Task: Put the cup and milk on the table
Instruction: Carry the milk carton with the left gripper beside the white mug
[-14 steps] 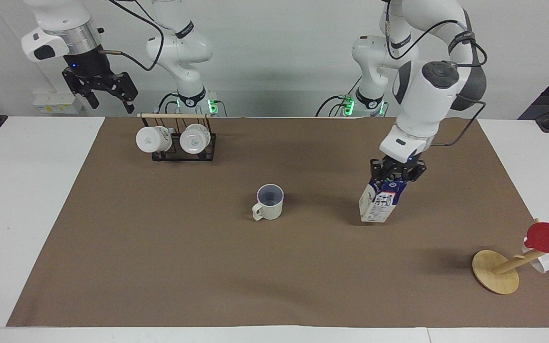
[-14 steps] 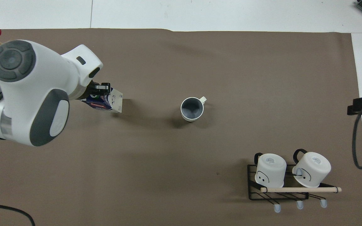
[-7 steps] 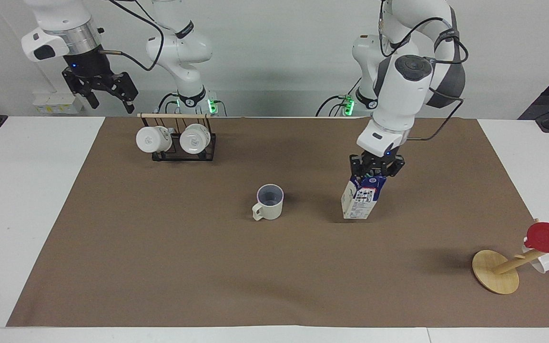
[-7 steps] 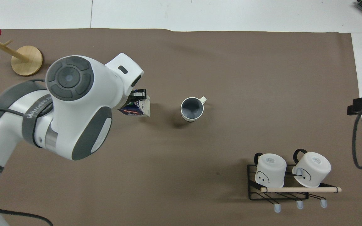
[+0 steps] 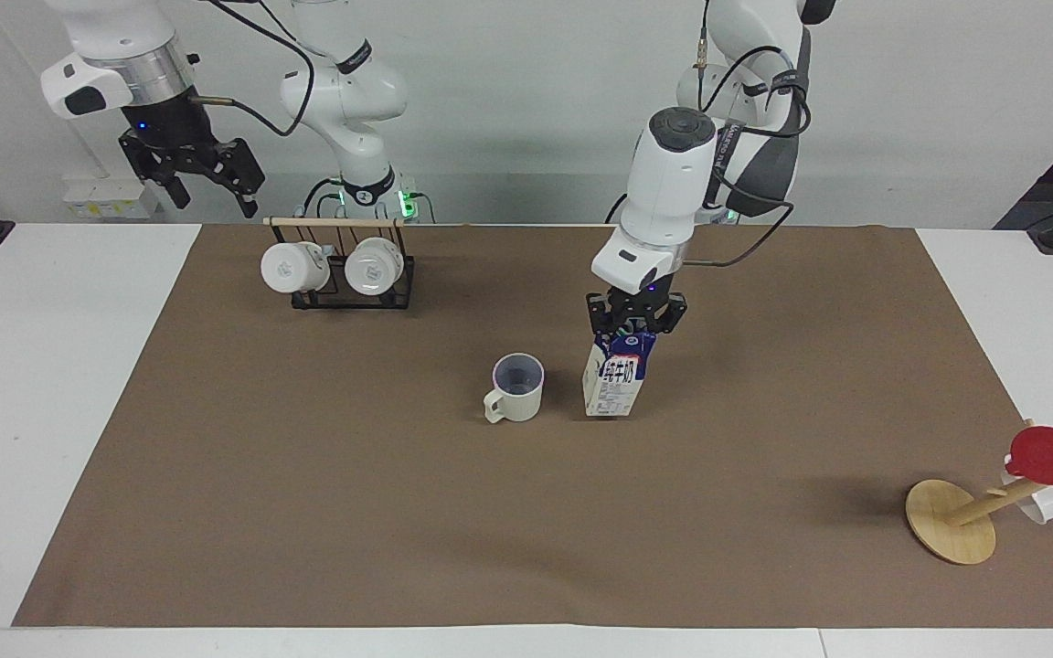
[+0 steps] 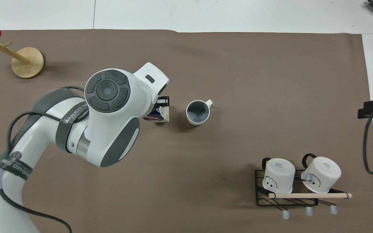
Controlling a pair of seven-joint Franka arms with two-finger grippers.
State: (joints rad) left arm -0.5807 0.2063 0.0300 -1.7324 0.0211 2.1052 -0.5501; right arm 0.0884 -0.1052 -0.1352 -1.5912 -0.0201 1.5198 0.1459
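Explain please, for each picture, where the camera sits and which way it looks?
Facing view: high across the table, looking at both robots; the left gripper grips the milk beside the cup, and the right gripper waits raised.
Overhead view: above the robots' end, looking steeply down; mostly the left arm shows, over the milk.
Both share the cup and the mug rack.

A cream-white cup (image 5: 518, 387) with a greyish inside is set upright near the middle of the brown-matted table (image 5: 307, 512), handle turned away from the robots. Just beside it, toward the left arm's end, a blue-and-white milk carton (image 5: 615, 382) is held upright.
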